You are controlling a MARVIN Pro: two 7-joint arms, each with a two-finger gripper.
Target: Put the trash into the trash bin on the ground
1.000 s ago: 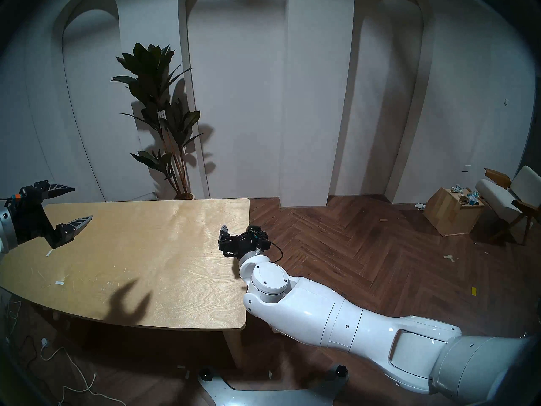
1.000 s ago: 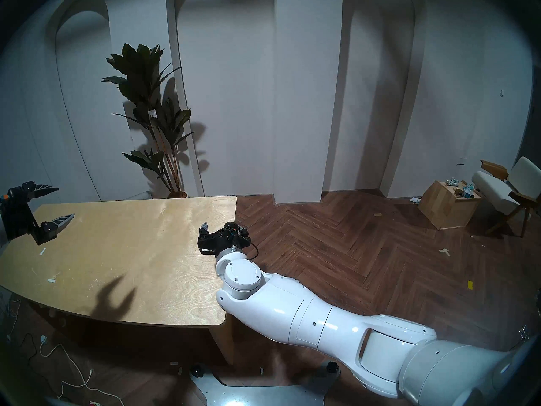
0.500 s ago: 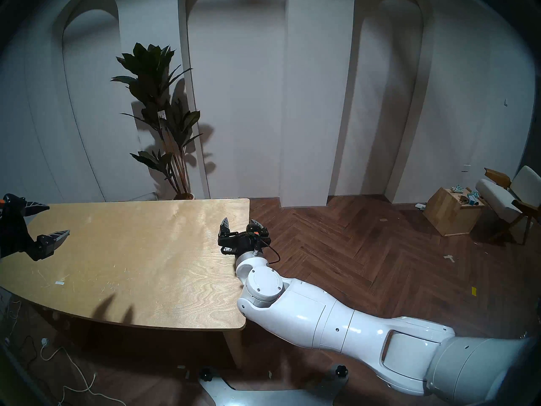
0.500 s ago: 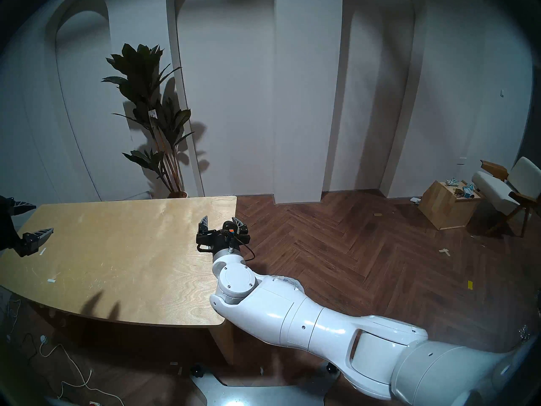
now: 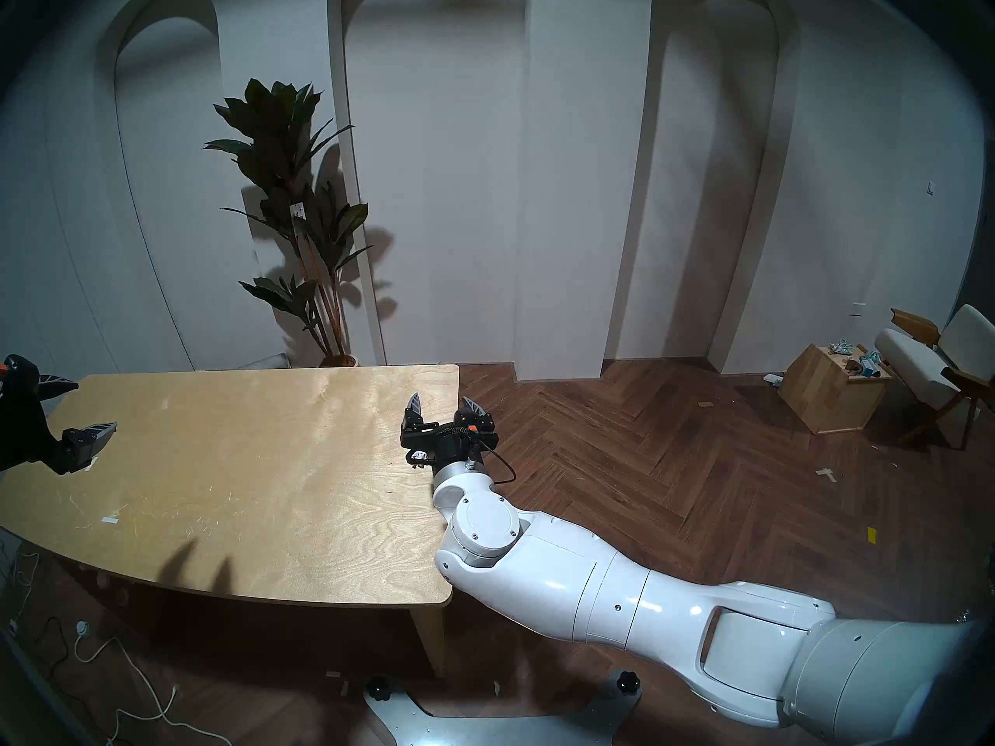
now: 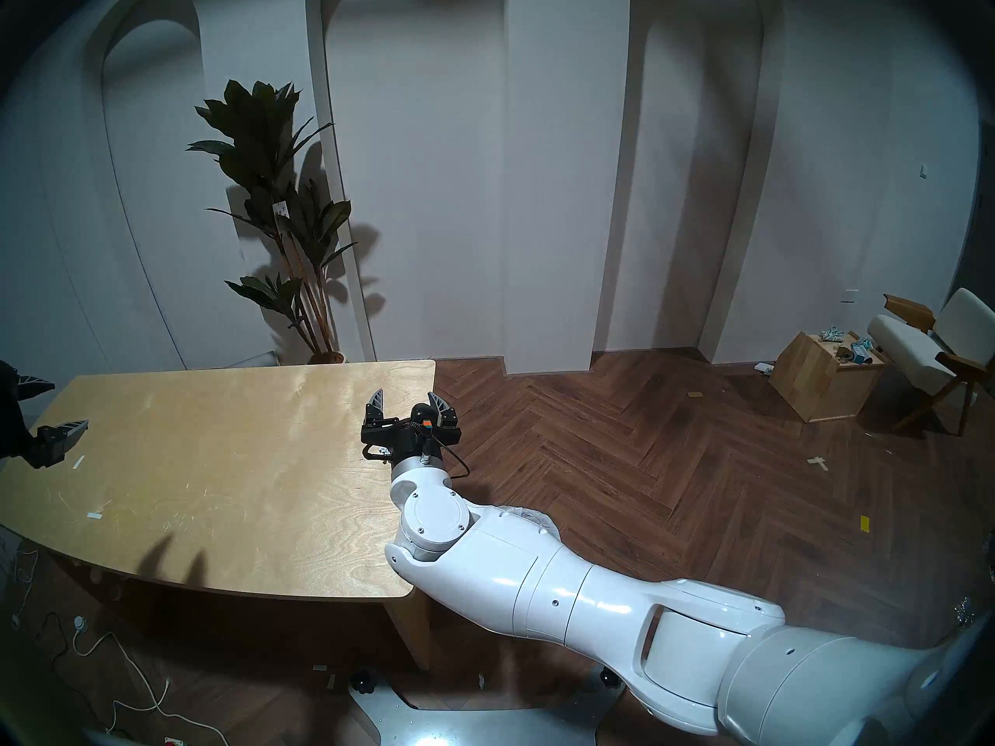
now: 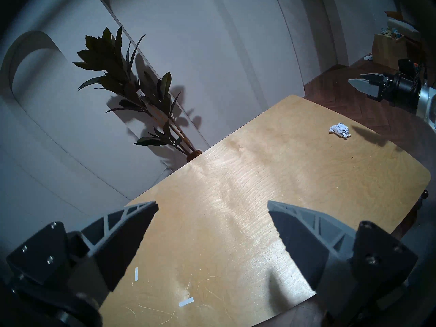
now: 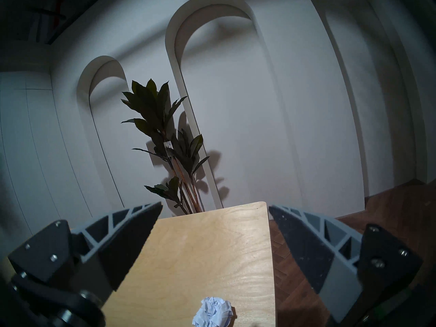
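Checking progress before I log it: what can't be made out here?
- Trash bin: head right view, only a sliver of bag shows behind the right arm; contents hidden.
- Paper ball: head views, almost covered by the right gripper.
- Wooden box contents: too small.

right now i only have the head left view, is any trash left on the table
Observer: Yes. The left wrist view shows one crumpled white paper ball on the table, near its right edge, just below the right gripper.
Operator: is the right gripper on it yet
Observer: No. In the right wrist view the jaws stand wide open with nothing between them, and the ball lies at the bottom of that view, short of the fingertips.
Operator: cant see the bin anywhere
Observer: In the head right view a bit of crinkly clear plastic peeks out behind the right forearm; I cannot tell whether it is the bin.
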